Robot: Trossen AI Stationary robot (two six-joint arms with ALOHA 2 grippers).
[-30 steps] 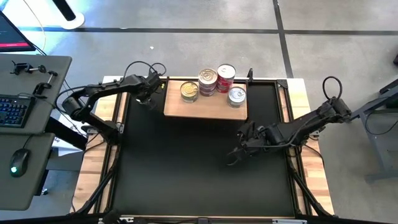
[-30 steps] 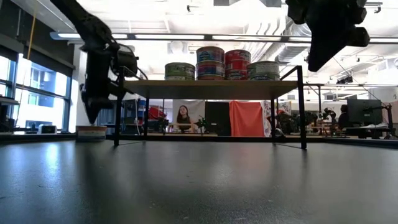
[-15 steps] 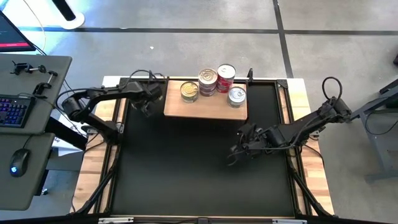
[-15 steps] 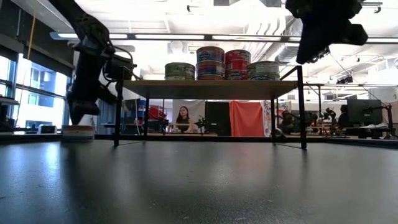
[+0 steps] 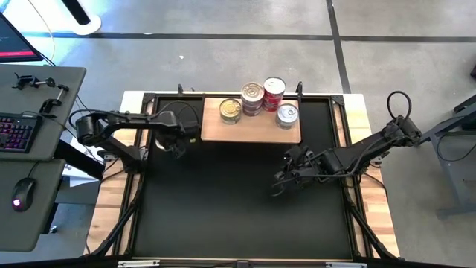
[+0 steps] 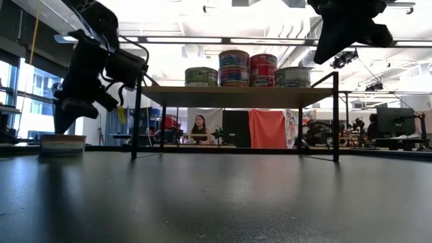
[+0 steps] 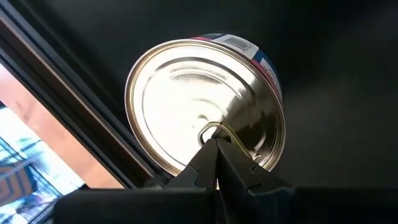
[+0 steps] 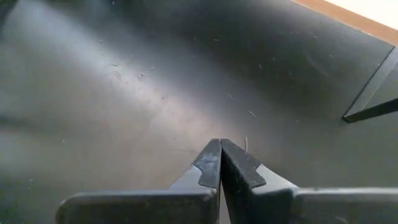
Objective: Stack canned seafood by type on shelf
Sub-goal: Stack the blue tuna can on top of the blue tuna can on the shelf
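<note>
The black mat (image 5: 238, 201) covers most of the table, with pale wood showing along its left and right edges. At the mat's far edge stands the shelf (image 5: 253, 132), a light wooden board on thin black legs (image 6: 137, 121). In the low view 6 tins (image 6: 236, 67) sit in a row along its top, the middle four in two stacks of two, and the high view shows them grouped toward the far side of the board: a gold-lidded tin (image 5: 231, 110) at the left, a silver-lidded stack (image 5: 251, 92) beside it, a red-sided stack (image 5: 273, 88) next, and a silver-lidded tin (image 5: 287, 115) at the right.

The left arm (image 5: 119, 123) reaches in from the table's left side, and the left gripper (image 5: 177, 141) is low over the mat just beside the shelf's near-left corner. A single loose tin (image 6: 62, 143) rests on the mat below it. In the left wrist view this tin (image 7: 205, 112) shows a shiny silver lid and a red and blue side, and the fingers (image 7: 214, 165) are pressed tip to tip right at the lid's pull ring (whether they actually pinch the ring cannot be told).

The right arm (image 5: 372, 149) comes in from the right edge, and the right gripper (image 5: 279, 186) hangs over bare mat, well in front of the shelf. Its fingers (image 8: 219, 165) meet at the tips with nothing between them.
</note>
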